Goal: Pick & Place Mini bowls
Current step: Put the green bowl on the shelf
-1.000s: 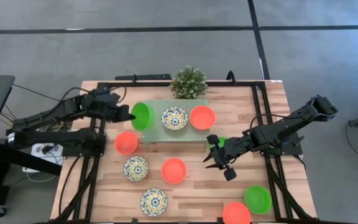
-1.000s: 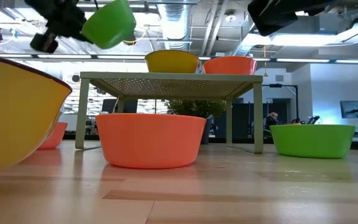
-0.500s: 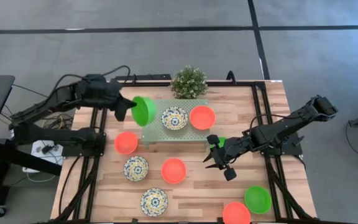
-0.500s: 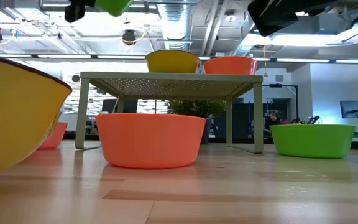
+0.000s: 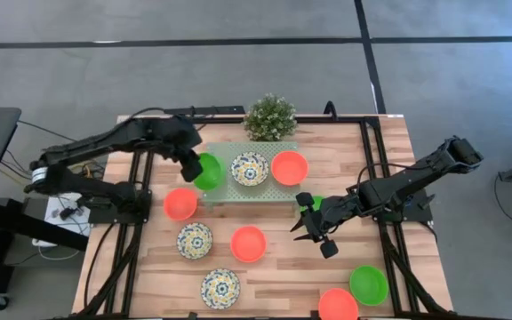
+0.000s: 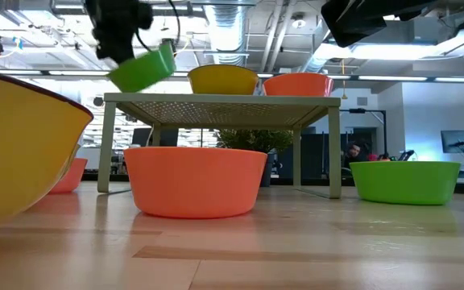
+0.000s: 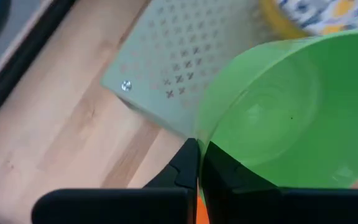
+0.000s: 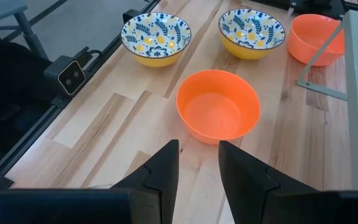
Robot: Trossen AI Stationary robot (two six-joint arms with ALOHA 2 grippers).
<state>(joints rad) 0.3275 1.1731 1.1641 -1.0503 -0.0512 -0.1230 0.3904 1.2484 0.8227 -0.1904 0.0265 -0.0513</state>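
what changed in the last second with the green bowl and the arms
The left gripper, shut on the green bowl, swung it up and then lowered it tilted over the near-left corner of the platform. The right gripper and the other bowls stayed put.

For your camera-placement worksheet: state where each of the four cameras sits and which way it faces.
High view: overhead, straight down on table and both arms.
Low view: table-top height, level under the platform; left arm above.
Left wrist view: past the shut left tool pinching the green bowl.
Right wrist view: past the open right tool at an orange bowl.
Shared: green bowl, high, low and left wrist views.
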